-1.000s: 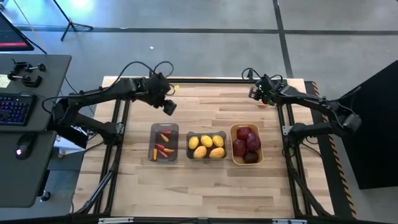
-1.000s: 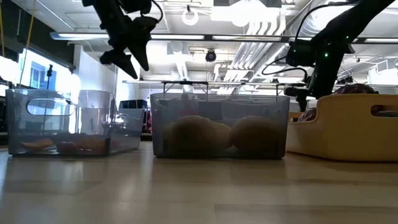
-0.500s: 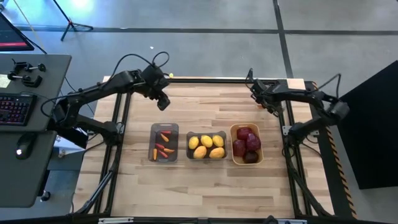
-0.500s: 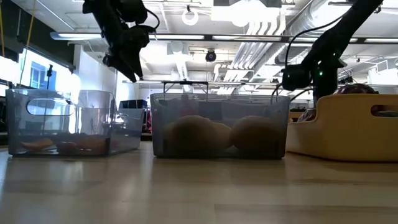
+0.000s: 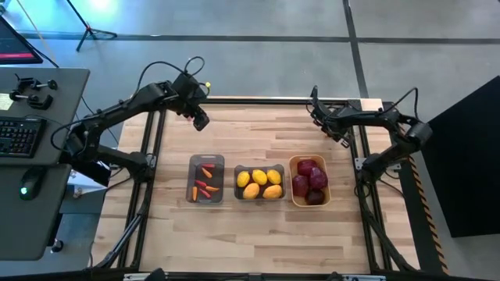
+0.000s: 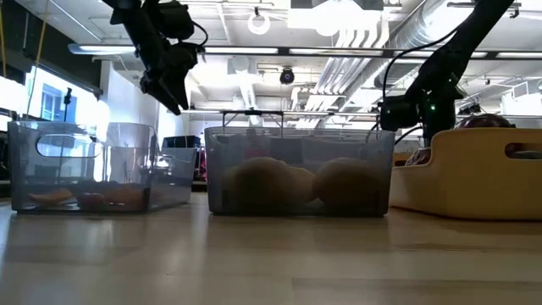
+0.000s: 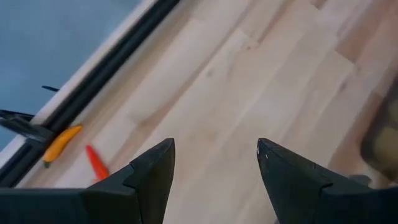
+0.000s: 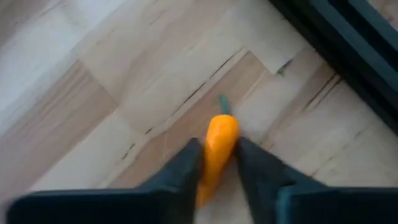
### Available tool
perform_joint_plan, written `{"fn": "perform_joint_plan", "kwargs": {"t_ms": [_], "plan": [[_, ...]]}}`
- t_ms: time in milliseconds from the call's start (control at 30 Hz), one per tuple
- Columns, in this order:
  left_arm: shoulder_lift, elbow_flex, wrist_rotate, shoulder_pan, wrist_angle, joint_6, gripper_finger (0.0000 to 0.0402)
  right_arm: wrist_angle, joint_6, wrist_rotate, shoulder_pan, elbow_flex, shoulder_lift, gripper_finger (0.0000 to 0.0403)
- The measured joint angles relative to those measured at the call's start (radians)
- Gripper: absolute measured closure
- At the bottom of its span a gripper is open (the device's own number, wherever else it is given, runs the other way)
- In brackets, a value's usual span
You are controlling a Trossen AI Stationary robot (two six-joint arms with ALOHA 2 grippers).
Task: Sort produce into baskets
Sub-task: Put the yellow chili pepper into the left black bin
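Note:
Three baskets stand in a row mid-table: a dark grey one [image 5: 206, 179] with small red-orange peppers, a dark grey one [image 5: 259, 183] with yellow lemons, and an orange-yellow one [image 5: 309, 180] with dark red apples. My right gripper [image 8: 219, 168] is low over the far right of the table [image 5: 334, 133], closing on an orange pepper [image 8: 217, 146] that lies on the wood. My left gripper [image 7: 214, 155] hangs open above the far left of the table [image 5: 199, 119] with nothing between its fingers. An orange pepper [image 7: 62, 143] and a red pepper [image 7: 96, 163] lie by the table's edge rail beyond it. My right gripper has the orange pepper's body [image 8: 214, 155] between its two fingers, below the green stem [image 8: 222, 102]. The fingers come steeply from above and lie across the pepper. The pepper lies flat on the table, its stem end sticking out beyond the fingertips.
A black rail [image 5: 266, 101] runs along the table's far edge, close to both grippers. Bare wood [image 5: 258, 133] lies between the grippers and the baskets, and more [image 5: 258, 234] in front of the baskets. A desk with a keyboard [image 5: 19, 136] stands left of the table.
My left gripper has swung toward the table's far left corner and rolled about its own line. My right gripper has sunk toward the table at the far right and has turned.

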Motion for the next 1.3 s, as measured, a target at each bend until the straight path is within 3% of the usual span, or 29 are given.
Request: {"fn": "perform_joint_plan", "kwargs": {"t_ms": [67,133,333,500,600,867,1067,1167,1300], "plan": [[-0.004,0.000,0.000,0.023,0.011,0.000,0.0185,0.009,-0.055,0.004,0.016,0.000,-0.016,0.0360],[-0.016,0.000,0.000,0.046,0.024,0.005,0.0185,0.015,-0.133,-0.012,0.038,0.006,-0.038,0.0389],[-0.059,0.000,0.009,0.090,0.105,0.057,0.0185,0.183,-0.392,0.027,0.107,0.043,-0.158,0.0396],[-0.087,0.000,0.054,0.104,0.208,0.094,0.0185,0.625,-0.625,-0.079,0.208,0.049,-0.215,0.0393],[-0.089,0.000,0.072,0.104,0.239,0.067,0.0185,0.824,-0.673,-0.162,0.293,0.051,-0.192,0.0399],[-0.094,-0.012,0.338,0.049,0.288,-0.107,0.0185,1.014,-0.622,-0.159,0.581,0.082,0.006,0.0400],[-0.148,-0.108,0.318,-0.097,0.523,-0.354,0.0185,1.141,-0.786,-0.208,0.737,0.256,0.241,0.0401],[-0.181,-0.157,0.236,-0.188,0.635,-0.493,0.0185,1.160,-0.899,-0.264,0.776,0.386,0.359,0.0402],[-0.210,-0.163,0.121,-0.284,0.645,-0.569,0.0185,1.160,-0.971,-0.328,0.803,0.569,0.501,0.0402]]}}
